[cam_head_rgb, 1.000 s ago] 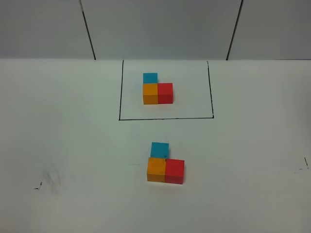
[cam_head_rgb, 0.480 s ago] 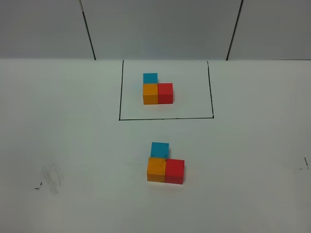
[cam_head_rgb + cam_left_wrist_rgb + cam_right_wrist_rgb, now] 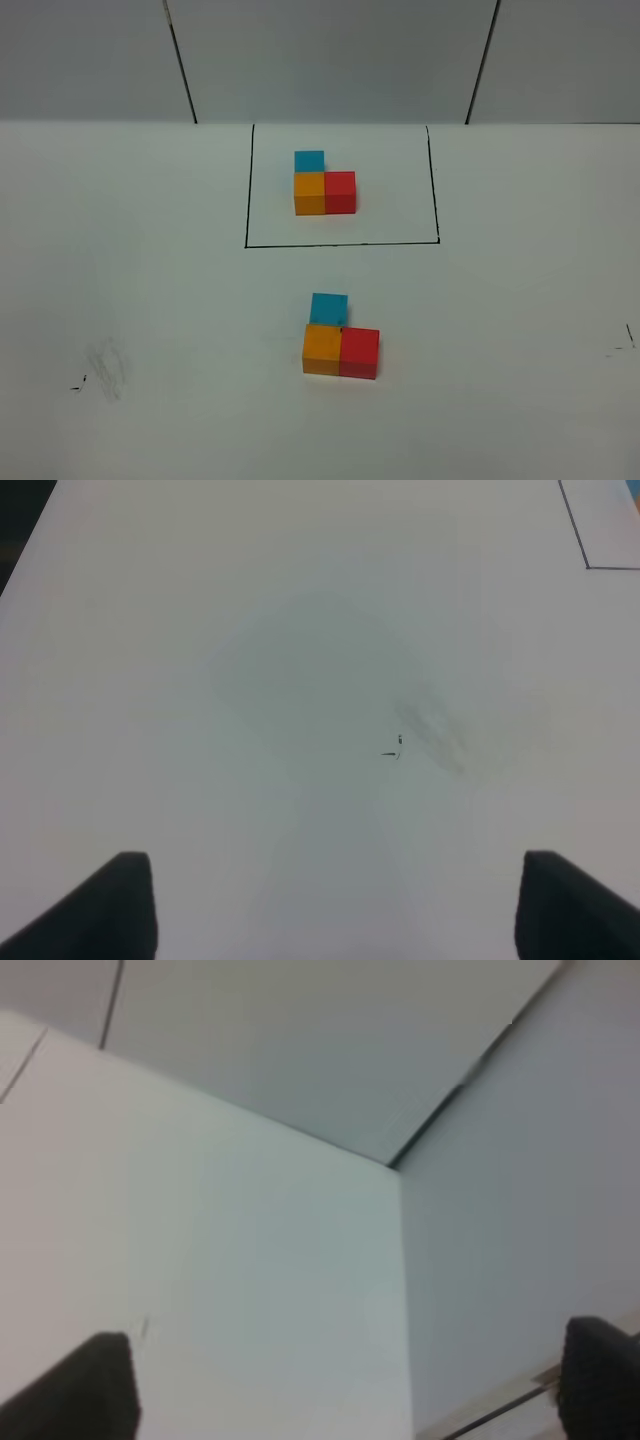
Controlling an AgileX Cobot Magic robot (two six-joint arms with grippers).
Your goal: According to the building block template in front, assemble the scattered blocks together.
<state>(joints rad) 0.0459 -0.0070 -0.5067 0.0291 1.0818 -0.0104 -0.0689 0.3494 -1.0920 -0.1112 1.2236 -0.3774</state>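
Note:
The building block template (image 3: 323, 184) is a tight L of blue, orange and red cubes inside a black drawn rectangle (image 3: 341, 243) at the back middle of the table. Nearer the front, the scattered blocks stand together in the same L: the light blue cube (image 3: 328, 308) behind the orange cube (image 3: 322, 349), the red cube (image 3: 359, 352) at its right. Neither gripper shows in the exterior high view. My left gripper (image 3: 335, 910) is open and empty over bare table. My right gripper (image 3: 350, 1385) is open and empty, facing a table corner and wall.
The white table (image 3: 150, 300) has a grey smudge and small black marks at the front left (image 3: 105, 365), also in the left wrist view (image 3: 430, 730). A small mark sits at the right edge (image 3: 625, 340). Grey wall panels (image 3: 330, 60) stand behind.

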